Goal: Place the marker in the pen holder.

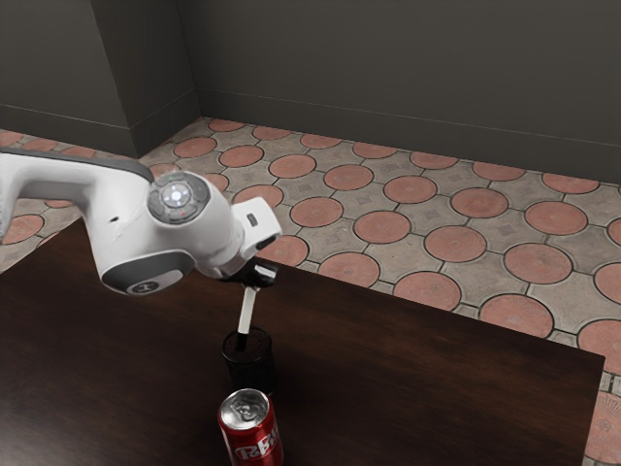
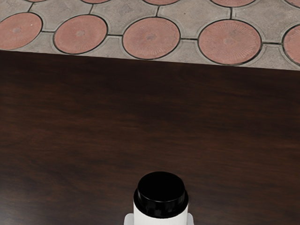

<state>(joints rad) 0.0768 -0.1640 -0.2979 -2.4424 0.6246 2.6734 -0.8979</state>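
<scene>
In the exterior view my gripper (image 1: pixel 254 277) is over the table, shut on the white marker (image 1: pixel 247 311). The marker hangs slightly tilted, its dark lower tip overlapping the mouth of the black pen holder (image 1: pixel 252 374); how deep the tip reaches is hard to tell. The pen holder stands upright below the gripper. In the wrist view the black end of the marker (image 2: pixel 161 192) points up at the camera, and light fingertips of my gripper (image 2: pixel 160 220) press it from both sides.
A red soda can (image 1: pixel 249 427) stands close to the pen holder, on the side away from the wall. The dark wooden table (image 1: pixel 417 379) extends toward the exterior view's right, with a tiled floor (image 1: pixel 383 225) beyond its edge.
</scene>
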